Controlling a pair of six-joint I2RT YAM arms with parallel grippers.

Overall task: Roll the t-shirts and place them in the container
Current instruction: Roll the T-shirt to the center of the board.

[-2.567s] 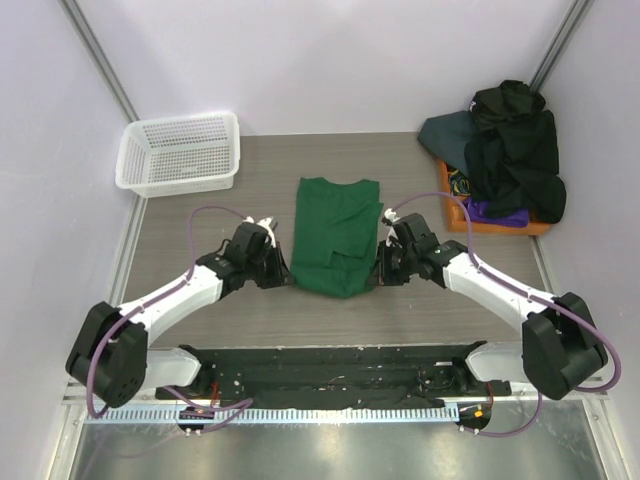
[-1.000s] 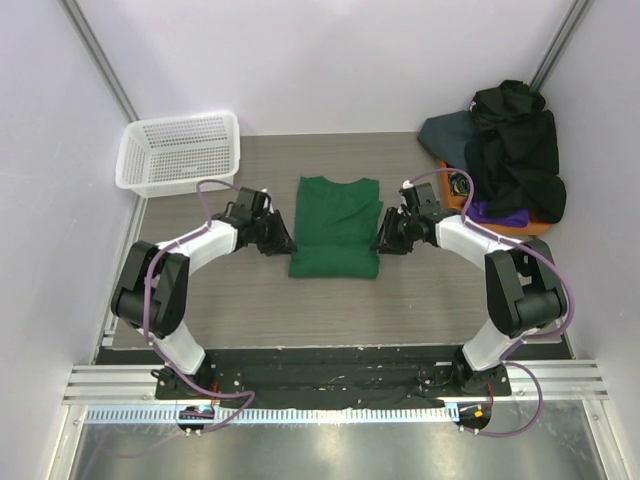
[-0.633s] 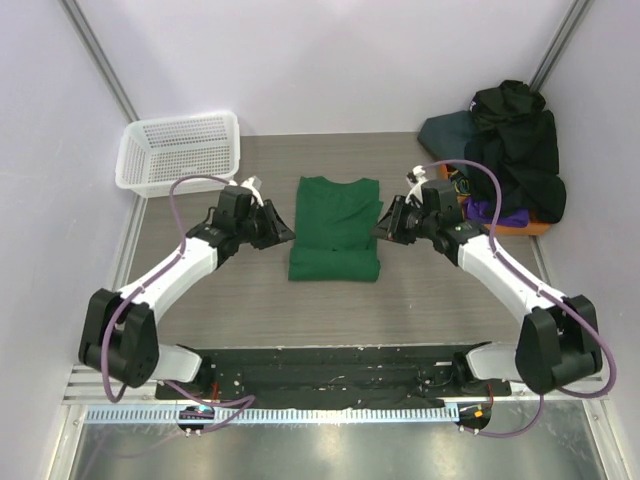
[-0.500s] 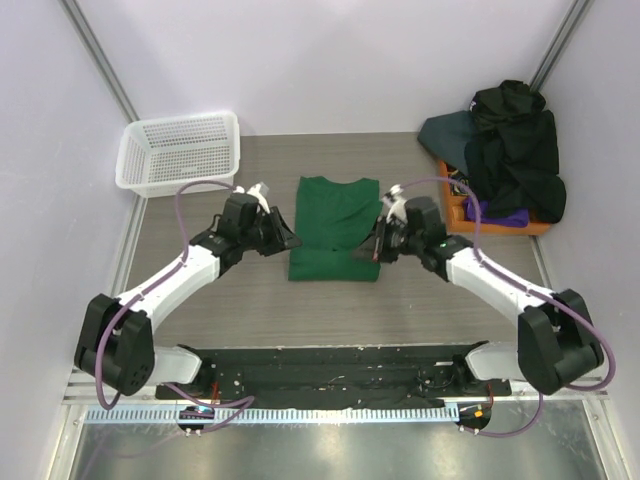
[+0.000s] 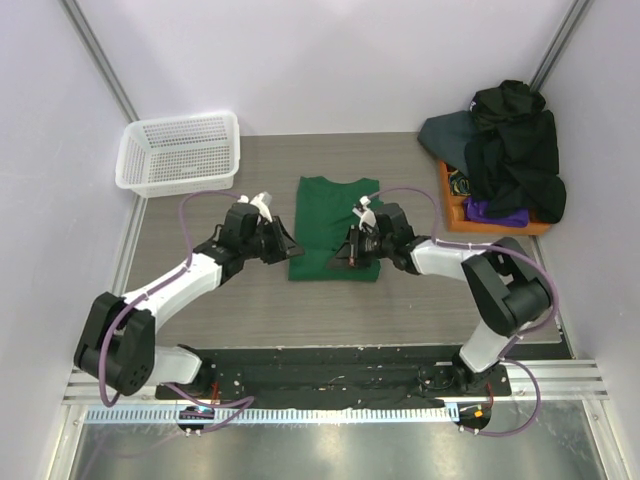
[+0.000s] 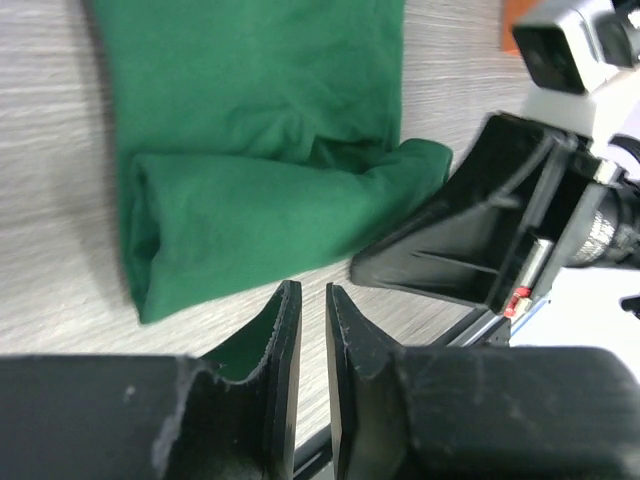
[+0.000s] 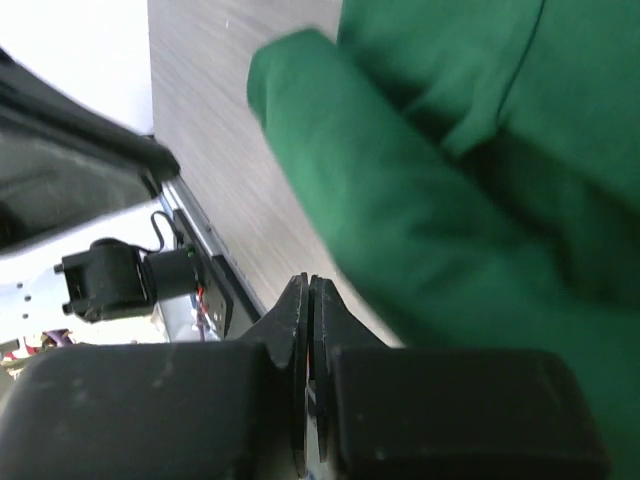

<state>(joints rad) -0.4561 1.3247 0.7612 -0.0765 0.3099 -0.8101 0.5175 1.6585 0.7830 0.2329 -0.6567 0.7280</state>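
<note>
The green t-shirt [image 5: 335,228] lies on the surface between the two grippers, its near end folded into a thick band that hides the layers beneath. The left gripper [image 6: 312,325] sits just beside the shirt's left edge, fingers nearly together with a thin gap, holding nothing. The right gripper [image 7: 308,300] is over the band's right end, fingers together, with no cloth visible between them; its tips are hard to make out from above.

The t-shirt [image 5: 335,228] is plain dark green on a grey-brown wood-grain tabletop [image 5: 420,300]. Left of it, a white mesh basket [image 5: 180,150]; right, black clothes [image 5: 515,150] on an orange tray [image 5: 500,226].
</note>
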